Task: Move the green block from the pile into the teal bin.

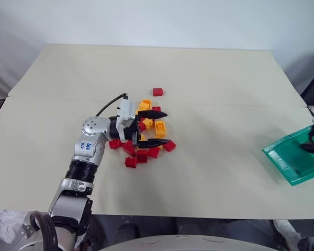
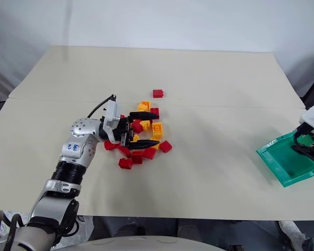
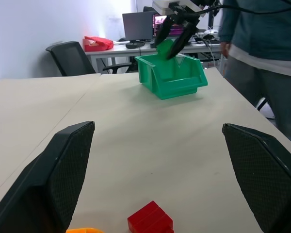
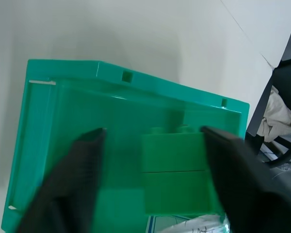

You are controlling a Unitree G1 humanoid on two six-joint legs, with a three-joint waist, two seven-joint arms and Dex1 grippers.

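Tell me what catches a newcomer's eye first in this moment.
The pile of red and yellow-orange bricks mid-table, with the left gripper open over it. At the table's right edge, the right gripper hangs open over the teal bin, the green block between its fingers.

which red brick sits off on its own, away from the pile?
The lone red brick, on the far side of the pile, set clearly apart on bare table. The other reds cluster around the left gripper.

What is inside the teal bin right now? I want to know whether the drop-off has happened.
The green block shows between the right tool's open fingers, over the teal bin. Whether it rests on the floor or is mid-drop cannot be told. The fingers cover part of the floor.
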